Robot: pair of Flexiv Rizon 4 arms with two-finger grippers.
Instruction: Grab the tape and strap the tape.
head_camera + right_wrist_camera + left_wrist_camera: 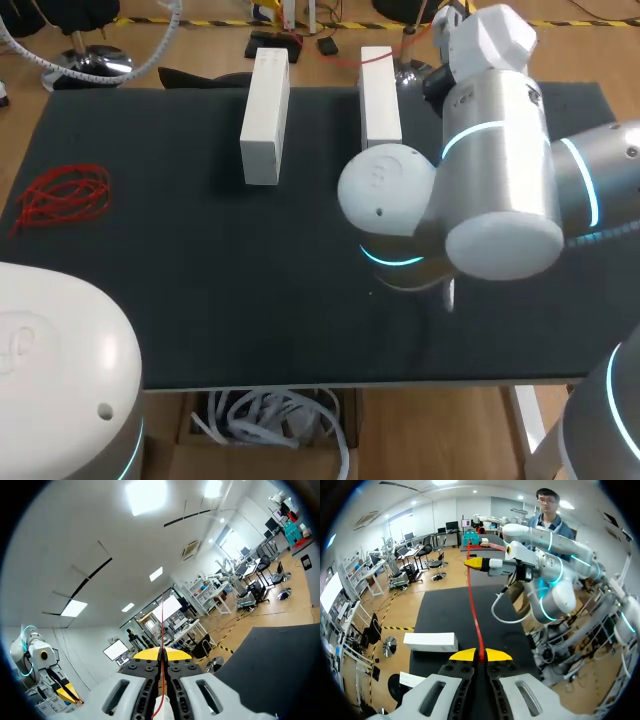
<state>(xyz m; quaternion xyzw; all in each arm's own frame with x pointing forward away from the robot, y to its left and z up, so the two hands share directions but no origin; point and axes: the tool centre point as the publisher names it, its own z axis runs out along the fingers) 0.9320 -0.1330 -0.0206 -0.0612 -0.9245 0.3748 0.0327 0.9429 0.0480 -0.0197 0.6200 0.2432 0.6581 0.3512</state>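
The left arm (pixel 60 350) and right arm (pixel 500 170) are showing rounded white and silver shells with cyan rings glowing. The left claw (pixel 480 656) and right claw (pixel 162 654) are wearing yellow tips over black screwed blocks.

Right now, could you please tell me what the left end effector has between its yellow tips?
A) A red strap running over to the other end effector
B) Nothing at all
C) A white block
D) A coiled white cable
A: in the left wrist view the red strap runs out from between the closed tips of the left end effector and reaches the right end effector above the table.
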